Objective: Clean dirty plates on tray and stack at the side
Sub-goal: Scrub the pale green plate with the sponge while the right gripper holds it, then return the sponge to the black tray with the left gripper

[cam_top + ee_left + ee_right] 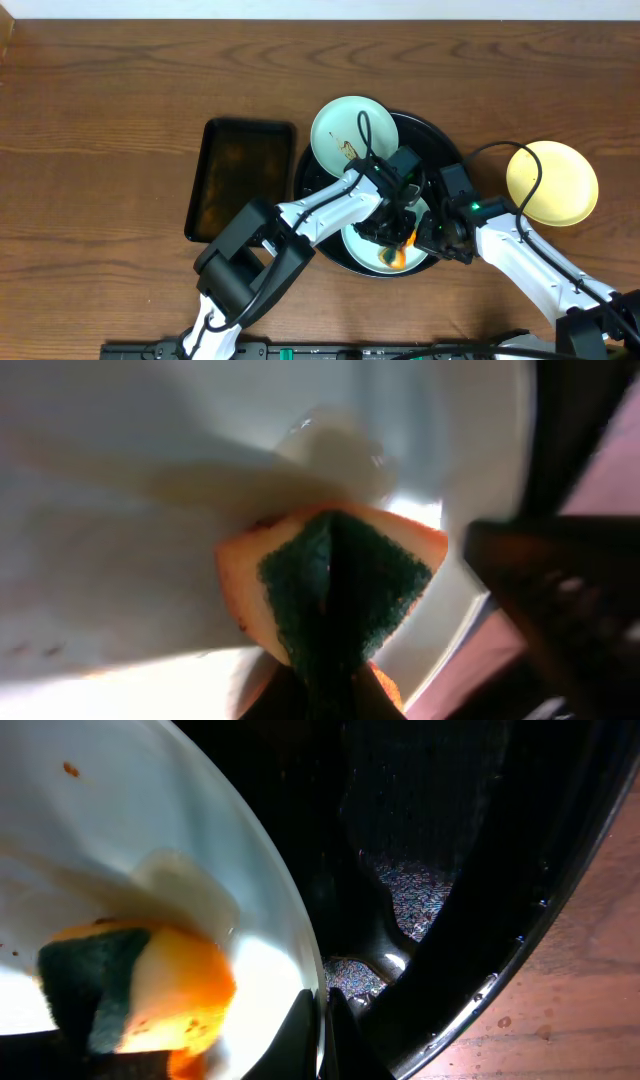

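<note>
— On the round black tray (437, 140), where was the plate (150, 820)?
— At the near side of it, lying inside the rim. The right gripper (322, 1035) was closed tightly on the plate's edge. The left gripper (390, 235) was closed on a folded sponge (340, 580), which pressed on the plate's inner face.
— What could go wrong?
— I think the hold on the edge was thin. If the sponge pushed too hard, the plate could slip out or tip.

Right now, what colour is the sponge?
Sponge: orange with a dark green scrub face; clearest in the left wrist view.
</note>
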### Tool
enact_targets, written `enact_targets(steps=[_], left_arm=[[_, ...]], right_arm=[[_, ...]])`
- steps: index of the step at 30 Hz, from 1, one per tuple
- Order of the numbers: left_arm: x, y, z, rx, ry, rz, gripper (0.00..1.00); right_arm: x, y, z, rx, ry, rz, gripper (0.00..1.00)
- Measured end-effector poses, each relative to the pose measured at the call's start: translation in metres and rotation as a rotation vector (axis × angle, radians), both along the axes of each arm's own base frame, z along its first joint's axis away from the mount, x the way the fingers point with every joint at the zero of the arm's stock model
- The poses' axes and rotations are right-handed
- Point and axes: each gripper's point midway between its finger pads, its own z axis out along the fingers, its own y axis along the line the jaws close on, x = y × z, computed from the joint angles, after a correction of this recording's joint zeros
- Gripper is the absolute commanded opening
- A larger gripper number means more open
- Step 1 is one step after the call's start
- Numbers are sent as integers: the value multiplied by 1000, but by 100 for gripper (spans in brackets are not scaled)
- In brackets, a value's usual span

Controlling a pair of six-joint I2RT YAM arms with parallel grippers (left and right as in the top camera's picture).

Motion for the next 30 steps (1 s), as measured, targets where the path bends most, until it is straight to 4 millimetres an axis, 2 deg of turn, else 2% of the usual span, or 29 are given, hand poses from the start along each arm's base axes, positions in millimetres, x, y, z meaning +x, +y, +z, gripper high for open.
enact_targets(steps=[6,17,25,30], left_arm=[[1,-13,6,-47,47,77,8],[18,-5,-4,55,2,234,7],[43,12,-7,130,-99,319,8],[68,40,-8,177,-108,402,8]], right_arm=[[0,-1,0,-3,2,-1,1],[-1,-1,0,-4,5,-1,1],[-2,-1,0,-4,6,-1,1],[-2,-1,0,-4,6,-1,1]])
